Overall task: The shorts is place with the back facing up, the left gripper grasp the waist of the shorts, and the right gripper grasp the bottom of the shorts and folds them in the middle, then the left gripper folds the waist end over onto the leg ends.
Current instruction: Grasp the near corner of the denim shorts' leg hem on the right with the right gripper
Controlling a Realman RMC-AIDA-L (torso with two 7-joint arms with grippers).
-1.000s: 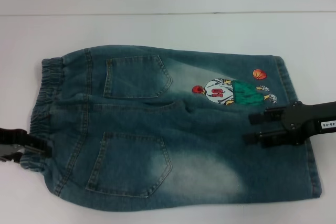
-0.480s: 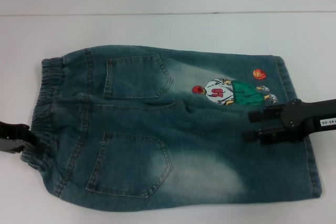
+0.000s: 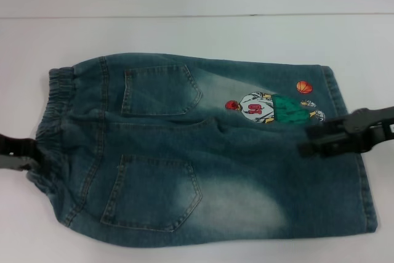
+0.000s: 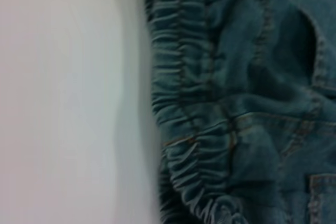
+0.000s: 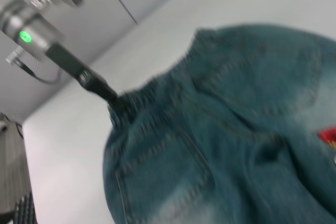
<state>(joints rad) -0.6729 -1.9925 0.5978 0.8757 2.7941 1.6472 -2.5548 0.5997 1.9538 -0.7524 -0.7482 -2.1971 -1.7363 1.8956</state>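
Note:
The blue denim shorts lie flat with the back pockets up. The elastic waist is on the left and the leg ends are on the right. My left gripper sits at the outer edge of the waist, near its front part. The left wrist view shows the gathered waistband close up, and the right wrist view shows the left gripper touching that band. My right gripper hovers open over the leg part, just below the cartoon print, with nothing between its fingers.
The shorts rest on a white table with bare surface behind and to both sides. The table's back edge runs across the far side. The shorts fill most of the right wrist view.
My left gripper has closed on the waistband at its edge. My right gripper has shifted right and slightly up, with its fingers now closer together.

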